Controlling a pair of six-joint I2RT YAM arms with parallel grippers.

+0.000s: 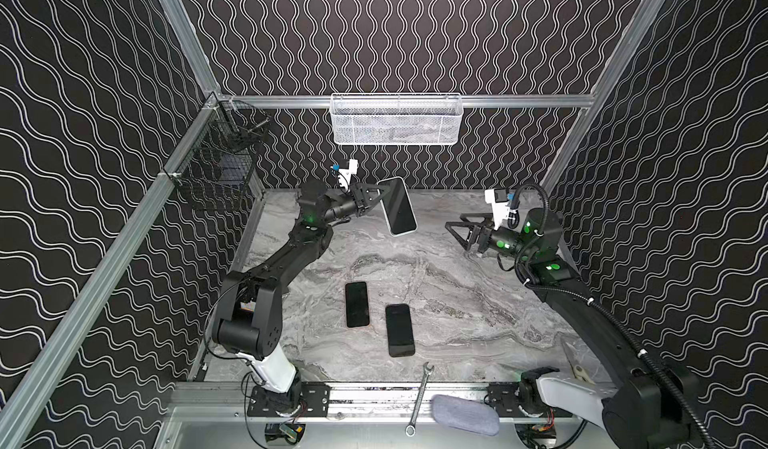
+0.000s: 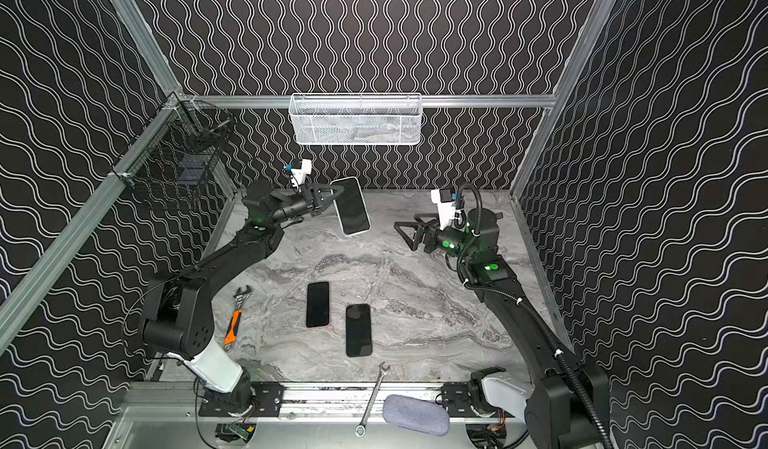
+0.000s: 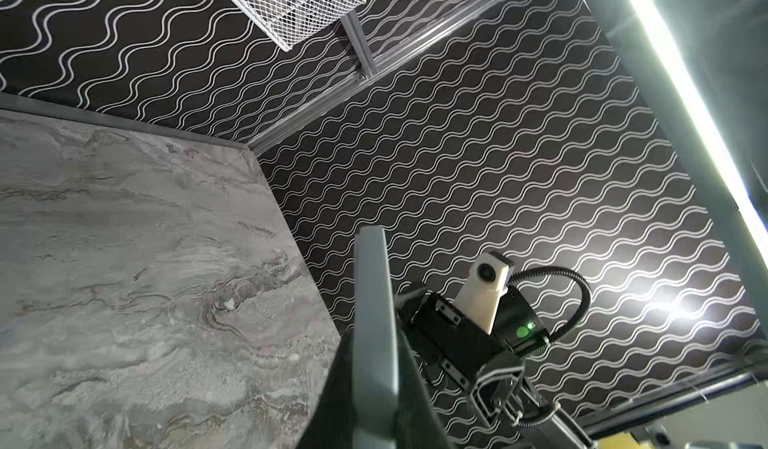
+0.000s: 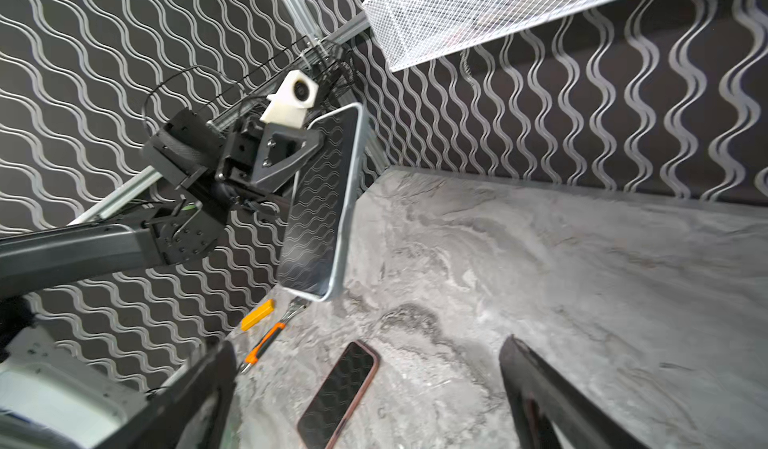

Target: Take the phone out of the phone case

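Note:
A phone with a dark screen sits in a pale phone case whose rim frames it. It hangs tilted in the air over the back of the table. My left gripper is shut on the case's upper edge. In the left wrist view I see only the case's grey side between the fingers of this gripper. My right gripper stands open and empty to the right of the phone, apart from it.
Two more phones lie flat mid-table: one with a pinkish rim, one black. An orange-handled adjustable wrench, a spanner and a grey pouch lie near the front. A white mesh basket and a black wire basket hang on the walls.

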